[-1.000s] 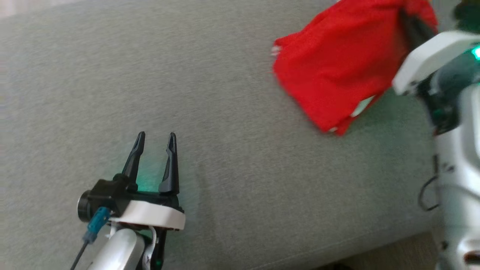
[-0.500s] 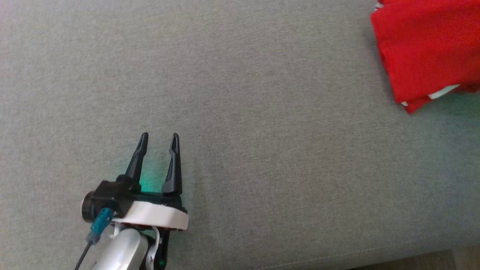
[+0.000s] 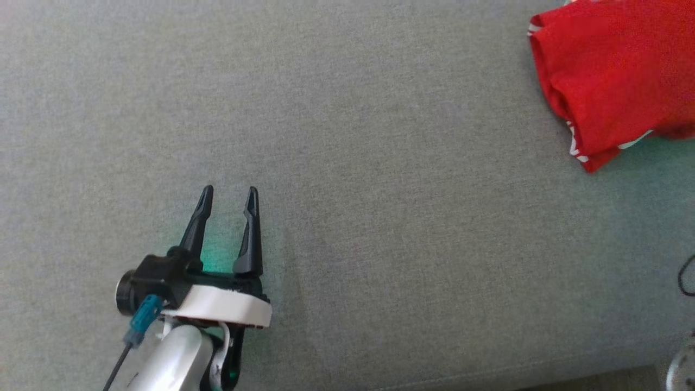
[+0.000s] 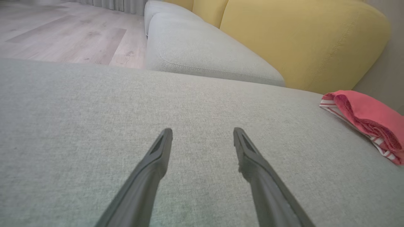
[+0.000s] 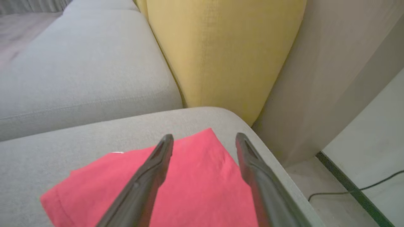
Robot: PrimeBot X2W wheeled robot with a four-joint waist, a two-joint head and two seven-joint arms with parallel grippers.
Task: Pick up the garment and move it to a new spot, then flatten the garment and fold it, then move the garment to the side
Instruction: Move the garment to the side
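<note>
The red garment lies folded in layers at the far right corner of the grey sofa seat cushion, with white-striped trim showing along its near and left edges. In the right wrist view it sits close to the cushion's rounded corner, just short of the yellow back cushion.

The left gripper is over the bare fabric near the front edge of the seat cushion, towards its left side and well apart from the garment. Its fingers are spread fairly wide with nothing between them.

The right gripper is over the garment, pointing towards that far right corner. Its fingers are also spread wide and grip nothing; red cloth shows between and beneath them, and I cannot tell whether they touch it.

Beyond the corner, a thin dark cable lies on the pale floor beside the wall.
</note>
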